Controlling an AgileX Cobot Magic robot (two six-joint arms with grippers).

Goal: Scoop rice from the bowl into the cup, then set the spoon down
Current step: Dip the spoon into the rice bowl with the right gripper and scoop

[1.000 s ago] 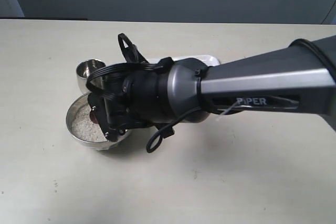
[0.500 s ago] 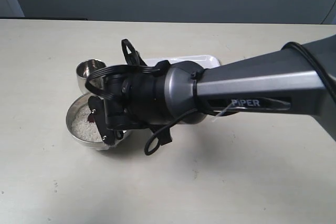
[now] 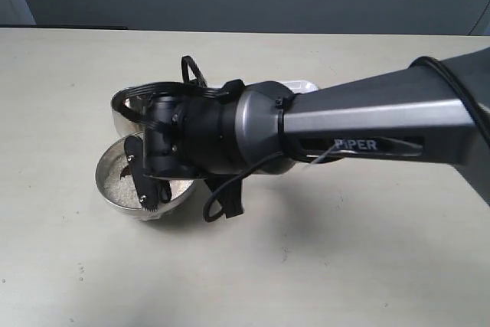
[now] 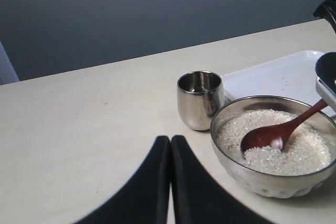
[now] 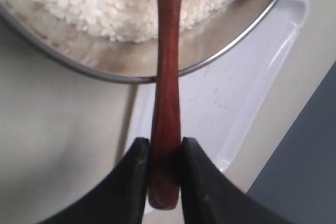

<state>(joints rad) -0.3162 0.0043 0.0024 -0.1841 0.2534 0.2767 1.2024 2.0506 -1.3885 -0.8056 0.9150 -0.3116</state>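
The steel bowl (image 4: 252, 174) holds white rice (image 4: 310, 150), and the small steel cup (image 4: 199, 100) stands right beside it. The reddish-brown spoon (image 4: 278, 135) lies with its oval end dug into the rice, some grains in it. My right gripper (image 5: 164, 142) is shut on the end of the spoon's handle (image 5: 167, 77), just outside the bowl's rim (image 5: 105, 59). In the exterior view my right gripper (image 3: 144, 181) hangs over the bowl (image 3: 122, 206) and hides most of the spoon and part of the cup (image 3: 120, 109). My left gripper (image 4: 170, 139) is shut on nothing, short of the bowl.
A flat white tray (image 4: 283, 74) lies on the table behind the bowl and cup; the spoon's handle end hangs over the tray (image 5: 247, 93). The right arm spans the table from the right edge.
The right wrist has swung further left over the bowl and rolled. The spoon's red end, which showed by the rice before, still shows beside the gripper in the exterior view.
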